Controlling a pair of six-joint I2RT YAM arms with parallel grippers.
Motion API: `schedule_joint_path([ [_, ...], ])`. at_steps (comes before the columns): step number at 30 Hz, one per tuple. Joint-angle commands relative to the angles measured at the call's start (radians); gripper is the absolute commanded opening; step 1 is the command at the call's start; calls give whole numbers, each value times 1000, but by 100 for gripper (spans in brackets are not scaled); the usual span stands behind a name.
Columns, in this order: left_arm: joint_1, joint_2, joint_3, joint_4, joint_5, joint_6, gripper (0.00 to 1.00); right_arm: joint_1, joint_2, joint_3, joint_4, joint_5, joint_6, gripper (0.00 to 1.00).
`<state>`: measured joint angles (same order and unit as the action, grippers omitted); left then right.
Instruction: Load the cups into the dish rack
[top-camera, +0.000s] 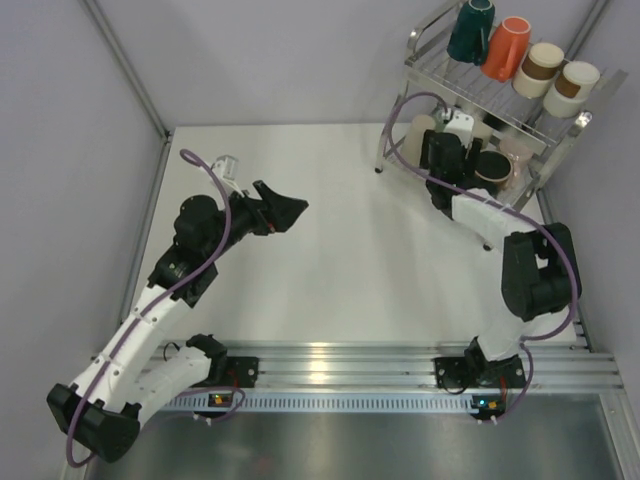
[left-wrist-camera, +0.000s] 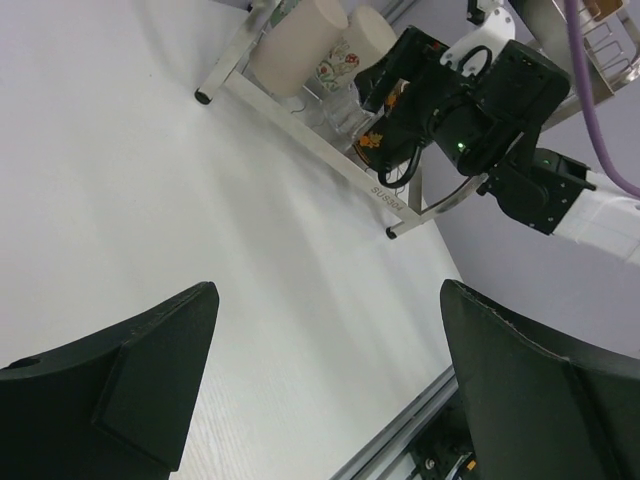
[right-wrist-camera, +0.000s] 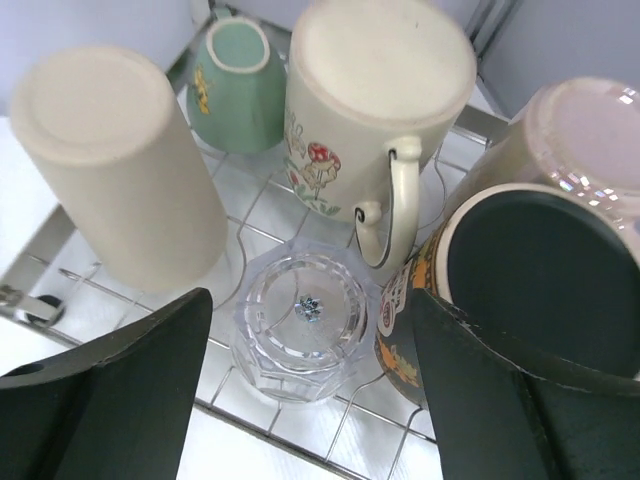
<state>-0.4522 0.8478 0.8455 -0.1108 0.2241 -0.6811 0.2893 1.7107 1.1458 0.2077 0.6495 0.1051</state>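
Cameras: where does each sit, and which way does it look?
Top external: high behind, looking down on white table, left arm, right arm, silver wire dish rack.
Left wrist: faces across table toward rack; open black left end effector shows.
Right wrist: looks down into rack; open right end effector shows.
Both wrists see tall beige cup.

a white table (top-camera: 330, 240) filled the enclosure, its matte top evenly lit. pale lilac-grey walls (top-camera: 270, 50) rose at the back and both sides. slanting aluminium posts (top-camera: 125, 65) marked the back corners. a ribbed aluminium rail (top-camera: 350, 365) ran along the near edge, catching glare, with a dull grey metal sheet (top-camera: 400, 445) beyond it.
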Motion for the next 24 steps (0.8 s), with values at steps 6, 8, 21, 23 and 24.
schedule_joint_path([
  [6,1,56,131,-70,-64,84,98,40,-224,-21,-199,-95,79,81],
  [8,3,68,151,-111,-101,103,98,76,-273,-66,-243,-148,113,82],
  [21,4,28,236,-220,-206,184,98,169,-558,-115,-551,-689,137,99],
  [23,3,28,259,-242,-200,196,98,171,-612,-109,-539,-784,156,99],
  [24,3,30,286,-250,-200,205,98,171,-670,-104,-533,-804,169,99],
])
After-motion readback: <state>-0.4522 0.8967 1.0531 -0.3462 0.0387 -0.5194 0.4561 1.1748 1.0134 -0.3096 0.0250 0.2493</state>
